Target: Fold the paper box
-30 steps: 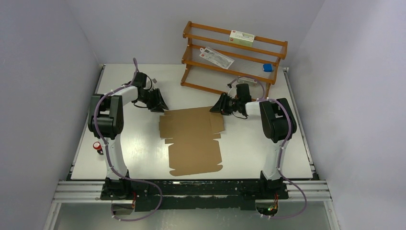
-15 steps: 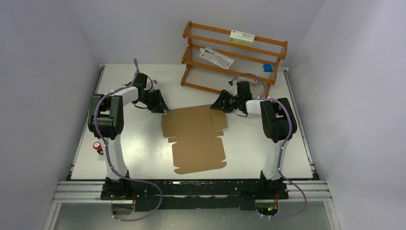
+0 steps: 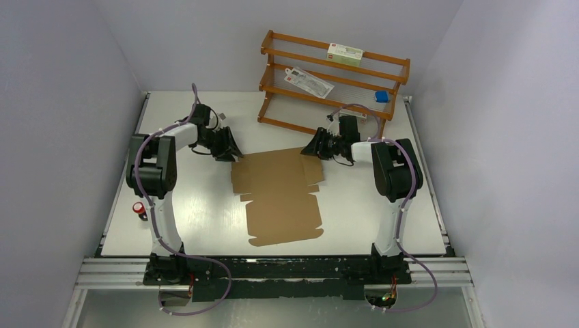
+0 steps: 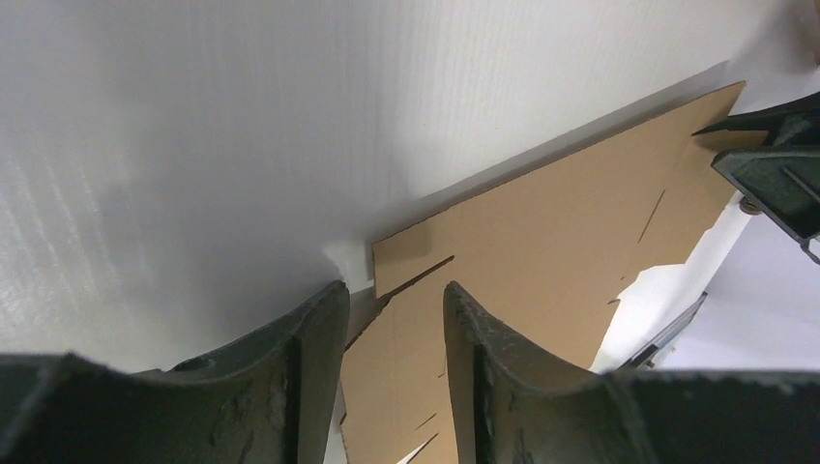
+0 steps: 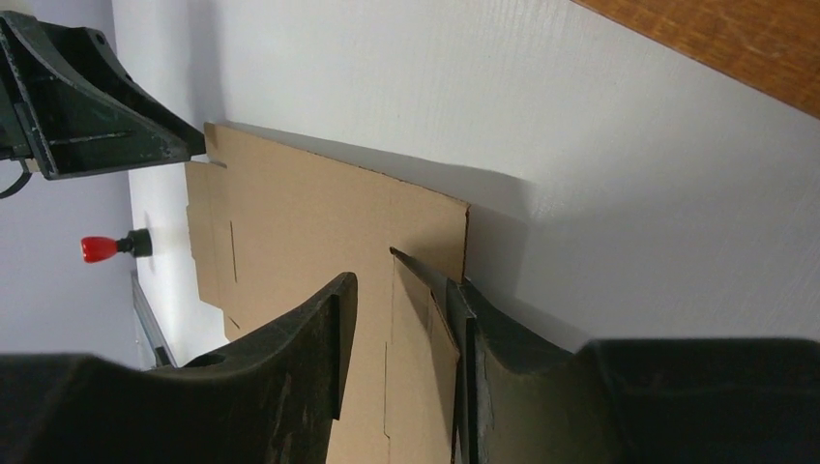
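The paper box [image 3: 276, 195] lies as a flat brown cardboard sheet with flaps and slits in the middle of the table. My left gripper [image 3: 229, 152] is low at its far left corner. In the left wrist view the left gripper [image 4: 395, 302] is open, and the sheet [image 4: 541, 222] shows through the gap. My right gripper [image 3: 315, 146] is at the far right corner. In the right wrist view it [image 5: 401, 295] is open over the sheet [image 5: 290, 222], and a small corner flap leans raised against the inner face of one finger [image 5: 469, 319].
A wooden rack [image 3: 334, 78] stands at the back right, close behind my right gripper. It holds a white and green carton [image 3: 345, 52], a flat packet [image 3: 308, 80] and a small blue item [image 3: 382, 97]. A red-capped object [image 3: 139, 208] stands near the left arm.
The sheet has slid a little to the right and away from the arms. Both grippers have shifted slightly with its far corners.
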### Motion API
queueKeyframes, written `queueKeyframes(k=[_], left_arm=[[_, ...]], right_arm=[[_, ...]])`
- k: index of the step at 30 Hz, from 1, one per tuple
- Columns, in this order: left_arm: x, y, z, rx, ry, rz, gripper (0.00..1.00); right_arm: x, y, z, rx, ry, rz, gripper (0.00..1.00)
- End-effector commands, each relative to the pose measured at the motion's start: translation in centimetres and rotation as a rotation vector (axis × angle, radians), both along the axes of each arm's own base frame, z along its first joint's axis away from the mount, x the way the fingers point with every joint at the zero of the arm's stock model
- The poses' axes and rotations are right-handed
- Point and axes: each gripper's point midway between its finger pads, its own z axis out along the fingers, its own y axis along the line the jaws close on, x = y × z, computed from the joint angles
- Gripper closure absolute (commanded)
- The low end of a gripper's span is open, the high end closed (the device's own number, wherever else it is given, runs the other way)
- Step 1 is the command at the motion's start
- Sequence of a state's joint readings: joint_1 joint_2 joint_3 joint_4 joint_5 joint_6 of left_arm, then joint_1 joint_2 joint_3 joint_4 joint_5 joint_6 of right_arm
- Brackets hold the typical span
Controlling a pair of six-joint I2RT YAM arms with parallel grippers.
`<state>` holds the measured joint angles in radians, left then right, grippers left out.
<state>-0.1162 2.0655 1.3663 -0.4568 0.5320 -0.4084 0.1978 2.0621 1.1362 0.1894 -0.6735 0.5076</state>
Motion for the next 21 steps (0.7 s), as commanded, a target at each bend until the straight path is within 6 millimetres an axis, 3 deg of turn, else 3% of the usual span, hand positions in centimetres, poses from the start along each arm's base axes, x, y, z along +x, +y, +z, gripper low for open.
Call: queueKeyframes(k=[1, 11, 21], left_arm=[[-1.0, -0.8, -2.4, -0.006, 0.059, -0.021, 0.53], [-0.9, -2.4, 0.3, -0.079, 0.006, -0.014, 0.73], [-0.4, -4.4, 2.8, -0.032, -0.074, -0.001, 0.89]], right_arm=[[-1.7, -0.4, -3.1, -0.029, 0.073, 0.005, 0.57], [-2.3, -0.1, -3.2, -0.045, 0.066, 0.003, 0.57], [-2.8, -0.2, -3.9, -0.100, 0.059, -0.020, 0.62]])
